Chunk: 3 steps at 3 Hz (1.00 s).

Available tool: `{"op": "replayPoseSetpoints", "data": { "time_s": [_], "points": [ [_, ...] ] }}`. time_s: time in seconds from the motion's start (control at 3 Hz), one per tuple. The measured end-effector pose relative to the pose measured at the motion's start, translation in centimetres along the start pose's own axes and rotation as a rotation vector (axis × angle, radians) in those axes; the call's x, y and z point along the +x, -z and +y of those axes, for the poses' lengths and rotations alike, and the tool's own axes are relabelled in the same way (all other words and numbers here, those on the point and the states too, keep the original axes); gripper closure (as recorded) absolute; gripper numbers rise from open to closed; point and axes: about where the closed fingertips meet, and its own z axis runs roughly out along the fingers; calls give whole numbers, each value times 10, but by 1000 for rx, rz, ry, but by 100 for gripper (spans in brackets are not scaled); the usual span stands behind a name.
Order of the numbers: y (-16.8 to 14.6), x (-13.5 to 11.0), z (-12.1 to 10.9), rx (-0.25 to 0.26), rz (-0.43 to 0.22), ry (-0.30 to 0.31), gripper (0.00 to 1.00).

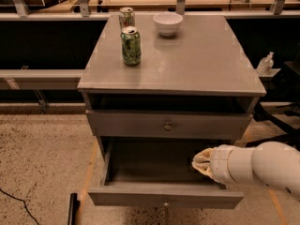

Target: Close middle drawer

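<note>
The middle drawer (140, 197) is pulled far out at the bottom of the grey cabinet. Its wide front faces me, with a tiny knob (165, 204) at the centre, and its shallow box is open and looks empty. The upper drawer (131, 124), with a bigger knob (167, 125), sits above it, with a dark gap under the cabinet top. The lowest drawer is hidden. My gripper (200, 162), beige at the tip of the white arm (262, 168), reaches in from the right. It hangs over the right side of the open box, behind the drawer front.
On the cabinet top (201, 64) stand a green can (131, 46), a second can (126, 18) behind it and a white bowl (168, 23). A bottle (265, 63) stands at the right. A dark object (72, 209) and a cable (18, 204) lie on the speckled floor at the left.
</note>
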Motion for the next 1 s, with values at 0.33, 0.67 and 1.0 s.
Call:
{"op": "replayPoseSetpoints", "data": {
  "time_s": [0.33, 0.67, 1.0],
  "points": [
    [0, 11, 11, 33, 8, -37, 100],
    [-3, 27, 29, 59, 7, -87, 100],
    [-13, 41, 47, 49, 3, -127, 100]
  ]
}}
